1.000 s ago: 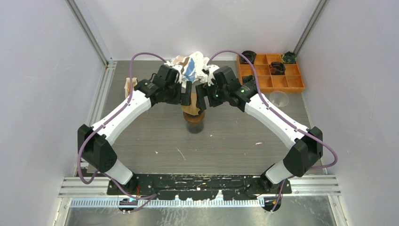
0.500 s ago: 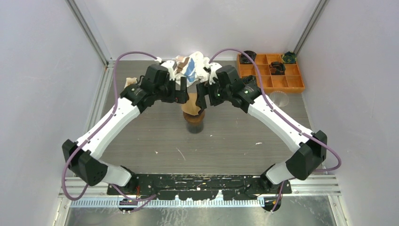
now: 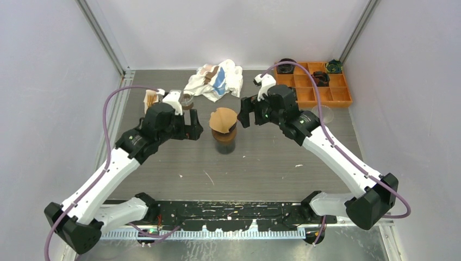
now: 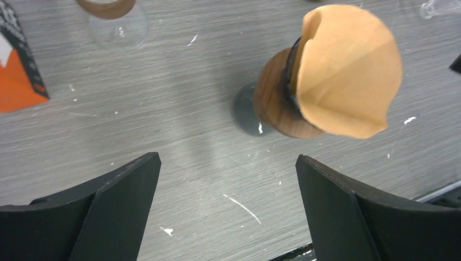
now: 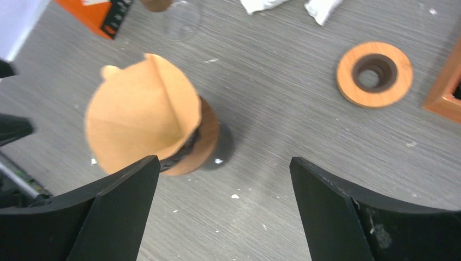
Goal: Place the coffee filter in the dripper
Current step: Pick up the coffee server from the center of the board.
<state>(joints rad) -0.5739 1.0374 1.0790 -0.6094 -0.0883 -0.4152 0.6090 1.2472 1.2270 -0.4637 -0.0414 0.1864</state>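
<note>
At the middle of the desk (image 3: 272, 163), the coffee filter (image 3: 222, 119) sits cone-down in the dripper (image 3: 224, 136), so the placement looks done. The left claw (image 4: 227, 160) and right claw (image 5: 225, 160) flank it, spread wide and empty. Only the retreat seems left.

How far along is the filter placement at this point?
Done: the coffee filter sits opened up in the dripper. In hand: nothing; the left gripper and right gripper are both open and clear of it. Left: little, though the filter stands high above the rim and may want pressing down.
</note>
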